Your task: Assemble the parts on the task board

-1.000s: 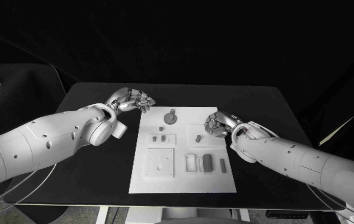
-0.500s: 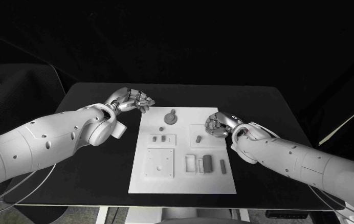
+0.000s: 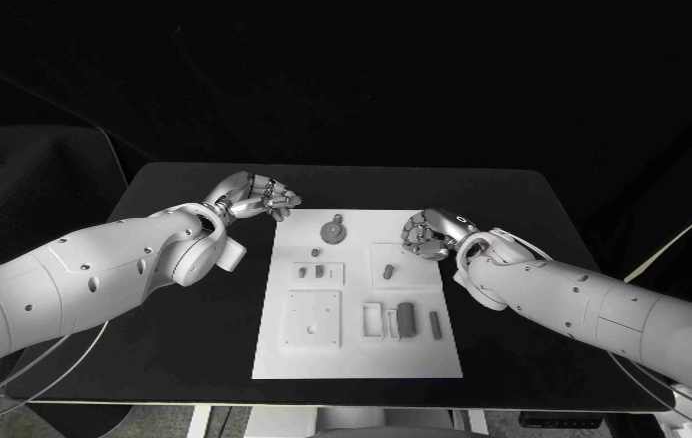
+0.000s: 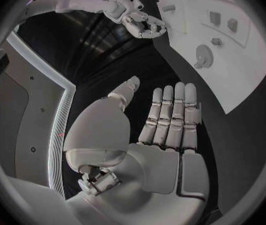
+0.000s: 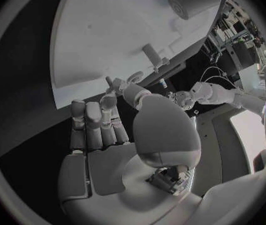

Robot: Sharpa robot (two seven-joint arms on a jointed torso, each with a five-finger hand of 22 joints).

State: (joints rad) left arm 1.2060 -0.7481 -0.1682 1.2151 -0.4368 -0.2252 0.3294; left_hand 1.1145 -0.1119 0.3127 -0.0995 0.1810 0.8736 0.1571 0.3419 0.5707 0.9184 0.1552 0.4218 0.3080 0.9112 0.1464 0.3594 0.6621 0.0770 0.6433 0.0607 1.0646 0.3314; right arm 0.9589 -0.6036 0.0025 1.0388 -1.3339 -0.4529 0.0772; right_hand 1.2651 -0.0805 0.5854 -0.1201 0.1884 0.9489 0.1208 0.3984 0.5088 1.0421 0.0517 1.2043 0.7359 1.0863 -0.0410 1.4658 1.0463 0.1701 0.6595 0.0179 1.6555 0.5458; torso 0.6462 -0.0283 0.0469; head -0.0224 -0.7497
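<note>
1. Left hand (image 3: 260, 198) hangs over the black table (image 3: 173, 328), just off the far left corner of the task board (image 3: 361, 358). In the left wrist view the same hand (image 4: 164, 135) shows its palm with the fingers (image 4: 170, 115) straight and held side by side, the thumb standing apart. Nothing in it.
2. Right hand (image 3: 430, 235) sits at the board's right edge, over its far half. The head view shows its fingers curled in a loose cluster. The right wrist view shows the palm (image 5: 107, 155) bare, the forefinger bent to meet the thumb; a small part is held between them.
3. Whether the right hand's fingertips touch the board cannot be told.
4. Task board lies flat between the two hands, reaching from them back toward the robot.
5. A round grey part (image 3: 333, 230) with a small stub sits on the board between the hands, nearer the left hand's side.
6. A small grey part (image 3: 388, 271) stands just beside the right hand, on its robot-ward side, in a square recess.
7. Two small grey parts (image 3: 309, 272) sit in a recessed block, robot-ward of the round part.
8. A dark oblong part (image 3: 407, 318) and a slim grey part (image 3: 436, 324) lie on the board's near half, on the right hand's side and well toward the robot from it.
9. A square plate (image 3: 312, 318) with small holes lies beside them on the left hand's side, well apart from that hand.
</note>
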